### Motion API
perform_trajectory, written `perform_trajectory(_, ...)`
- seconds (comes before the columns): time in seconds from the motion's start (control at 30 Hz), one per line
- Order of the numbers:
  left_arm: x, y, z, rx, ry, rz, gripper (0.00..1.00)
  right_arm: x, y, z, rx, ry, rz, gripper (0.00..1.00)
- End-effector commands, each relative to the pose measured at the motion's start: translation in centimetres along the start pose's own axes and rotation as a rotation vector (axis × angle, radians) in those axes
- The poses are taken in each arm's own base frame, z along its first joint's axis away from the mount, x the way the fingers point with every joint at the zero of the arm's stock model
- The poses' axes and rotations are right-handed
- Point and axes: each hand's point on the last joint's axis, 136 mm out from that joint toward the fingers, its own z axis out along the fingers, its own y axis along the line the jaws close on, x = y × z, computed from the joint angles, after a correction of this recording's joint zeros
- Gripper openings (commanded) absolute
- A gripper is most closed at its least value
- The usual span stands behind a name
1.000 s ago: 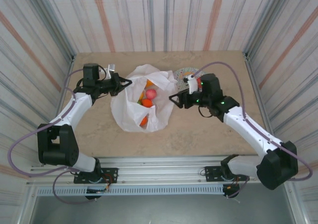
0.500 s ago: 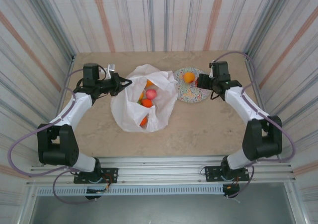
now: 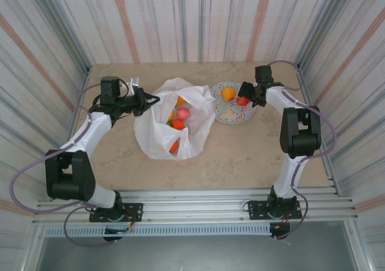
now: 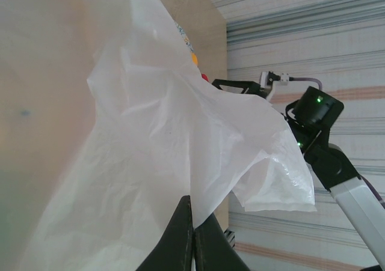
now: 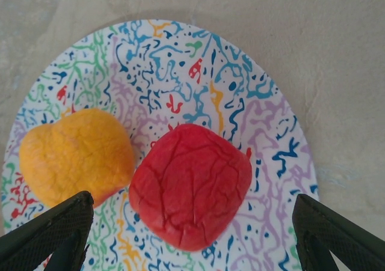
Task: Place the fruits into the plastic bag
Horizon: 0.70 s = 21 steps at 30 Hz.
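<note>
The white plastic bag (image 3: 171,124) lies open mid-table with a pink fruit (image 3: 183,113), orange fruits (image 3: 177,124) and a bit of green inside. My left gripper (image 3: 150,101) is shut on the bag's left rim (image 4: 198,181), holding the film up. On the speckled plate (image 3: 225,113) rest a red fruit (image 3: 242,101) (image 5: 191,184) and a yellow-orange fruit (image 3: 228,93) (image 5: 75,157). My right gripper (image 3: 246,96) (image 5: 189,241) hangs open just above the red fruit, one finger on each side of it and not touching.
Striped walls enclose the table on three sides, close behind the plate and the right arm. Bare tabletop (image 3: 252,157) lies in front of the bag and plate. The right arm (image 4: 313,121) shows beyond the bag in the left wrist view.
The right arm has swung from beside the bag back to the far right corner and now hovers over the plate's red fruit. The left gripper has stayed put, holding the bag.
</note>
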Motion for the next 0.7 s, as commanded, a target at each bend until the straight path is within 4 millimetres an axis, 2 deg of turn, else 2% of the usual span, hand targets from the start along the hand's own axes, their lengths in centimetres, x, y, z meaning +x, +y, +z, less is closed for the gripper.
perform_trajectory(0.0,0.3,0.1,0.0,0.02,0.015,-0.004,0.0,0.3,-0.3,0.7,0.013,0.042,0.055,0.88)
perform_trajectory(0.27,0.3,0.0,-0.1,0.024,0.013,-0.003,0.0,1.1,-0.7,2.4,0.008,0.08,0.085,0.85)
perform_trajectory(0.67,0.3,0.1,0.0,0.024,0.017,-0.009,0.0,1.5,-0.4,3.2,-0.017,0.102,0.089,0.72)
